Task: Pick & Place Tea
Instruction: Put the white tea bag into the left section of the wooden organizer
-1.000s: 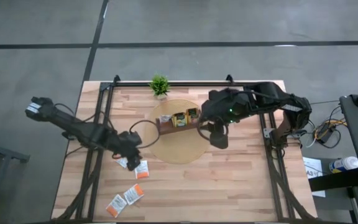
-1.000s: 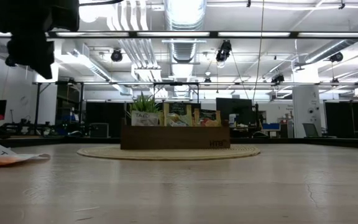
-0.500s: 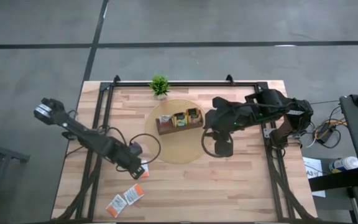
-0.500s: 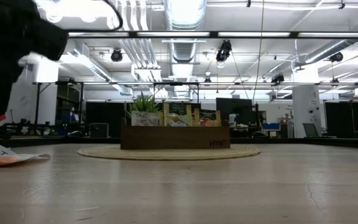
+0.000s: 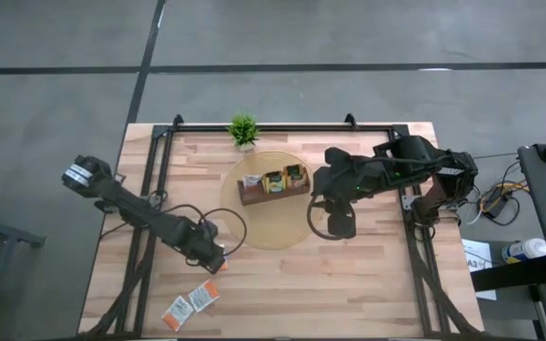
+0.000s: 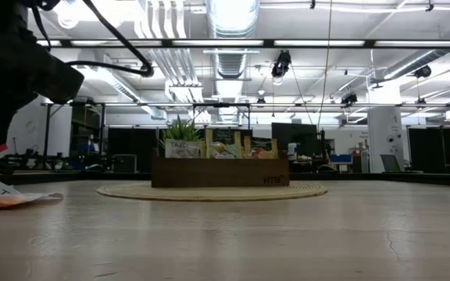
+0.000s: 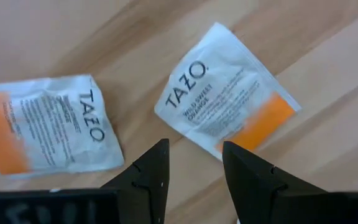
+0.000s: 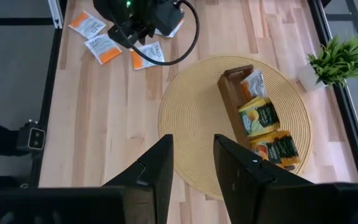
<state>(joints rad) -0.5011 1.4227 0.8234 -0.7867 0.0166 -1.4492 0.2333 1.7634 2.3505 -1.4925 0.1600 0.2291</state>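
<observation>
Left wrist view: left gripper [image 7: 194,163] low over two white-and-orange paper tea sachets [image 7: 225,107] on the wooden surface [image 7: 55,37], jaws parted, nothing grasped; right gripper [image 8: 191,163], jaws released, hovers over the placemat's right edge in the high view.

Bright overhead striplights — soft shadows.

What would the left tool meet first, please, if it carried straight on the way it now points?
Most likely the white-and-orange square paper tea sachet lying flat on the wooden table; the left tool, fingers apart, points down just over its near edge.
</observation>
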